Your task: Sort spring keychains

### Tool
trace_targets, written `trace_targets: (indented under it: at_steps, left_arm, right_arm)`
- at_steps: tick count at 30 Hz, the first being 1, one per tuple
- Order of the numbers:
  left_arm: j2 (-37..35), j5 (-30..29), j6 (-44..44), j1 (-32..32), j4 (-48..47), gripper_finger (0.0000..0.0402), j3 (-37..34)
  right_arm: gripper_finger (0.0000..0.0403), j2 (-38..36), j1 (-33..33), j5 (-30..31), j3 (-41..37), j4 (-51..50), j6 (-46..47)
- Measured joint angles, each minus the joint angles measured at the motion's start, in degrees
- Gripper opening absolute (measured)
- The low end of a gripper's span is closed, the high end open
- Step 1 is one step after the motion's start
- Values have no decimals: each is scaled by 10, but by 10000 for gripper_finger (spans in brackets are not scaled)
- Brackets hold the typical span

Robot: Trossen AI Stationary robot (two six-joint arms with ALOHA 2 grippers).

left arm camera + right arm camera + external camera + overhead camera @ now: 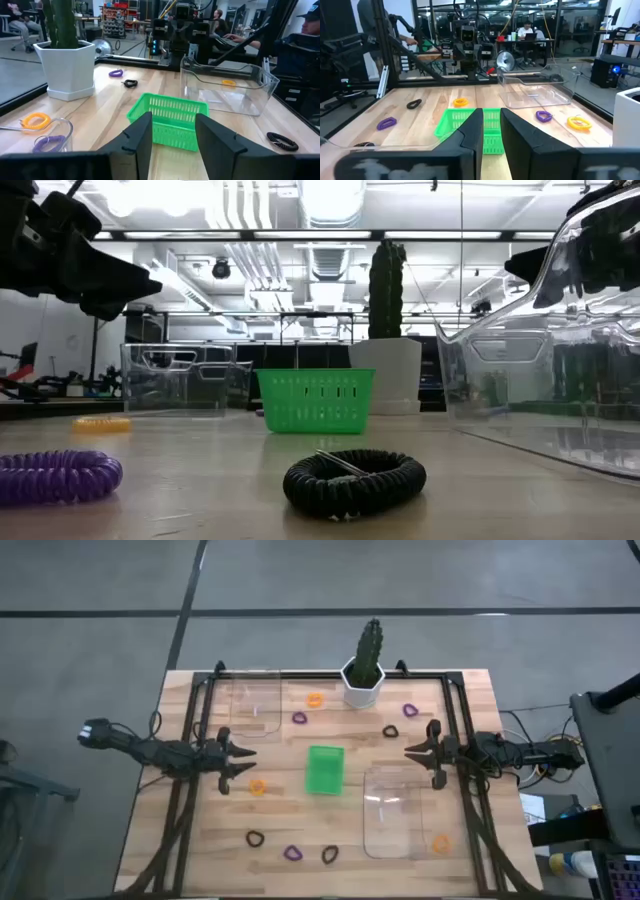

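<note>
Spring keychains lie scattered flat on the wooden table: orange (315,700), purple (299,718), purple (409,710), black (390,731), orange (257,786), black (255,838), purple (292,853), black (330,854). One more orange keychain (440,843) lies just right of the near clear tray. My left gripper (240,762) hovers open to the left of the green tray (325,769); its fingers frame the tray in the left wrist view (172,135). My right gripper (418,758) hovers almost closed on the tray's right (491,130). Neither touches anything.
A clear tray (255,705) stands at the far left and another (400,810) at the near right. A white pot with a cactus (363,680) stands at the far edge. A black frame (330,673) borders the table. People sit in the room behind (525,32).
</note>
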Motion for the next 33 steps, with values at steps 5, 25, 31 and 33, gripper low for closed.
trace_targets:
  at_steps: [5, 25, 31, 33]
  left_arm:
    - [0, 0, 0, 0, 0, 142, 0]
    - [0, 0, 0, 0, 0, 142, 0]
    - [0, 0, 0, 0, 0, 142, 0]
    - [0, 0, 0, 0, 0, 142, 0]
  right_arm:
    - [59, 0, 0, 0, 0, 0, 0]
    - [59, -1, 0, 11, 0, 2, 60]
    - [59, 0, 0, 42, 0, 25, 71]
    - [59, -1, 0, 93, 0, 62, 70]
